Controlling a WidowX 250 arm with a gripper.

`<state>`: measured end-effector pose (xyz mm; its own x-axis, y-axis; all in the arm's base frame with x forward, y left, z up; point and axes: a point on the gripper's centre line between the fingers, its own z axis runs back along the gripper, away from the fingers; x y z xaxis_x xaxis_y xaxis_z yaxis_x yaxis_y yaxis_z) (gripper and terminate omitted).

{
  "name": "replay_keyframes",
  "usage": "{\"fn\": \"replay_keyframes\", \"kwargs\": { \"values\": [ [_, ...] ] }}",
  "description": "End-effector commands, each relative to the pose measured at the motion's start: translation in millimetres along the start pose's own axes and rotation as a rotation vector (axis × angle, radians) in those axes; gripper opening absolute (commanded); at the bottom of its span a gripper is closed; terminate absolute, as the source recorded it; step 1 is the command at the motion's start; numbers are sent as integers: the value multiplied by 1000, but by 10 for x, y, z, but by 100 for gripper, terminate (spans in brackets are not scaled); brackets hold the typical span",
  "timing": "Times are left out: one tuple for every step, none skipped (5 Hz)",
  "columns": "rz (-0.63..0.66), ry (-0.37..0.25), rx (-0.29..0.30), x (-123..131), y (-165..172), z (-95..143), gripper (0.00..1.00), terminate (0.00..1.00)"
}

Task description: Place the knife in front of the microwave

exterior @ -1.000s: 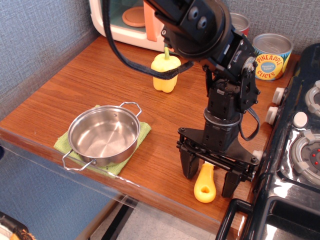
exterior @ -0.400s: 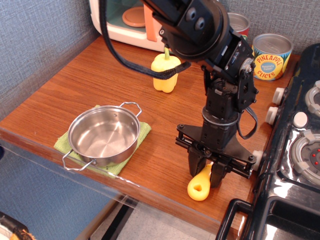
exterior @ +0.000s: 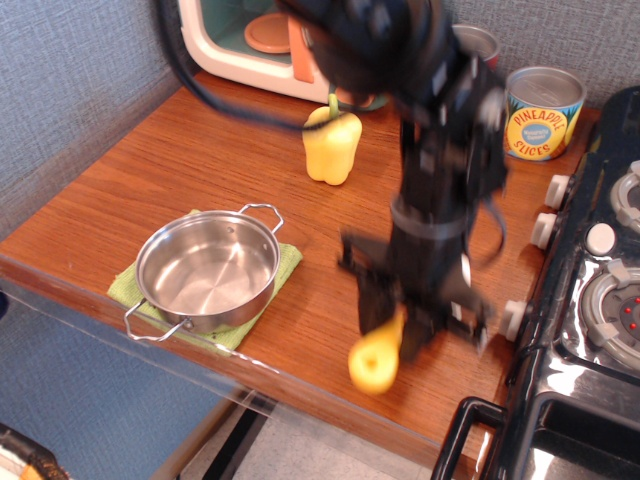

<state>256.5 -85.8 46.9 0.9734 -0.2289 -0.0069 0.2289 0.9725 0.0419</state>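
My gripper (exterior: 400, 325) is shut on the knife (exterior: 374, 360) and holds it just above the table near the front edge. The knife's chunky yellow handle shows, hanging down and to the left, blurred by motion; the white blade shows in part behind the gripper, on its right. The microwave (exterior: 262, 40) stands at the far back left, cream-white with an orange plate inside and a salmon door handle. The arm covers part of its right side. The gripper is far in front of it, to the right.
A yellow bell pepper (exterior: 331, 146) stands in front of the microwave. A steel pot (exterior: 207, 269) sits on a green cloth at the front left. A pineapple slices can (exterior: 541, 112) is at the back right. A black toy stove (exterior: 590, 300) borders the right.
The gripper closed on the knife lying at the table's front edge, then lifted and carried it up and to the left. The handle now hangs free and the arm is blurred by motion.
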Motion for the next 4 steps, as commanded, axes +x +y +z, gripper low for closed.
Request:
{"fn": "replay_keyframes", "kwargs": {
  "values": [
    [173,-125,58,-72,1003,678,0,0],
    [267,-75,11,-159,1510,678,0,0],
    [313,-26,-5,-211,2010,572,0,0],
    [195,-1,25,-126,2529,379,0,0]
  ]
}}
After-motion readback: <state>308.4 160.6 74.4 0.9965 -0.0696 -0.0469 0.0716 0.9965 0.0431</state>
